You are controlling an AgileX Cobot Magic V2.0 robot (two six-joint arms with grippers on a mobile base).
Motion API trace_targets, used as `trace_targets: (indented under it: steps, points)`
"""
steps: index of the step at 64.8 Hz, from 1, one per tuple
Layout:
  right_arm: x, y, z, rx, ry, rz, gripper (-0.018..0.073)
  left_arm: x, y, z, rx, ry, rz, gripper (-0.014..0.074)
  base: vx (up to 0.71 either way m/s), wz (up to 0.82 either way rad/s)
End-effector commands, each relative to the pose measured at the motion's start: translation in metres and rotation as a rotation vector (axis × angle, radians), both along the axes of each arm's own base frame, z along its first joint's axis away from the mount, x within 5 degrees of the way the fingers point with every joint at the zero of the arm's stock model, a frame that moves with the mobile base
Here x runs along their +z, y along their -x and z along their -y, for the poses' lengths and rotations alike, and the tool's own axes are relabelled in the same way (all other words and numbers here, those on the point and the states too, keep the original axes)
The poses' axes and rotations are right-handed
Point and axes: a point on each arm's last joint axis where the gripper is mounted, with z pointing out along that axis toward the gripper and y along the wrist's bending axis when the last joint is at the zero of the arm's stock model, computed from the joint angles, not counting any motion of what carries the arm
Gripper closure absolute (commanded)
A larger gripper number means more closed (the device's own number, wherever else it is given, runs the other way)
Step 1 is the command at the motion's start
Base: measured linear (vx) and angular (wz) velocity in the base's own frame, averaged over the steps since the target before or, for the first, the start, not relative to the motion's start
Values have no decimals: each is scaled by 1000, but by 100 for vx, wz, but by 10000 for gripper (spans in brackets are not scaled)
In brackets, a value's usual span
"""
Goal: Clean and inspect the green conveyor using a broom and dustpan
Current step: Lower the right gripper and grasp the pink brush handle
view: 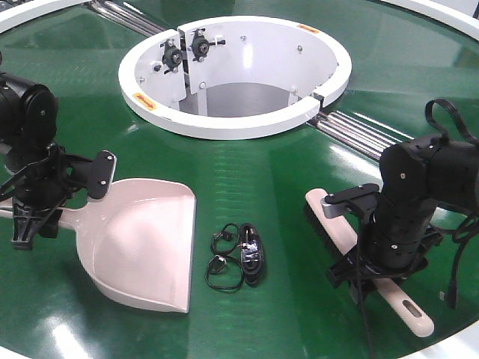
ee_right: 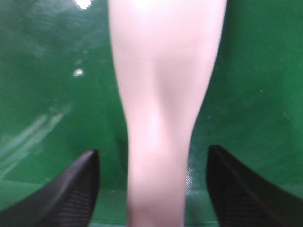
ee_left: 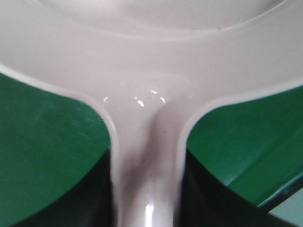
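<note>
The pale pink dustpan lies flat on the green conveyor, mouth towards the right. My left gripper is shut on its handle. In the left wrist view the dark fingers press both sides of the dustpan handle, with my left gripper centred on it. The broom lies on the belt at the right, bristles facing left. My right gripper stands over its handle. In the right wrist view my right gripper is open, and its fingers leave gaps on both sides of the broom handle.
A tangled black cable lies on the belt between dustpan and broom. The white ring-shaped hub sits behind, with silver rails running out to its right. The white outer rim curves along the front right edge.
</note>
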Motion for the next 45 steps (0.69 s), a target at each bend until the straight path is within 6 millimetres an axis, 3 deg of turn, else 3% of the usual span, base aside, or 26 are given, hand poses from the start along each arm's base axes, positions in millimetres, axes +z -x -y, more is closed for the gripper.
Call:
trace_targets:
  steps: [1, 22, 45]
  points:
    - [14, -5, -1, 12, -10, 61, 190, 24, 5, 3, 3, 20, 47, 603, 0, 0]
    - [21, -2, 0, -34, -16, 76, 570, 24, 5, 3, 3, 20, 47, 603, 0, 0]
    - [46, 18, -7, -153, -63, 58, 565, 24, 5, 3, 3, 20, 47, 603, 0, 0]
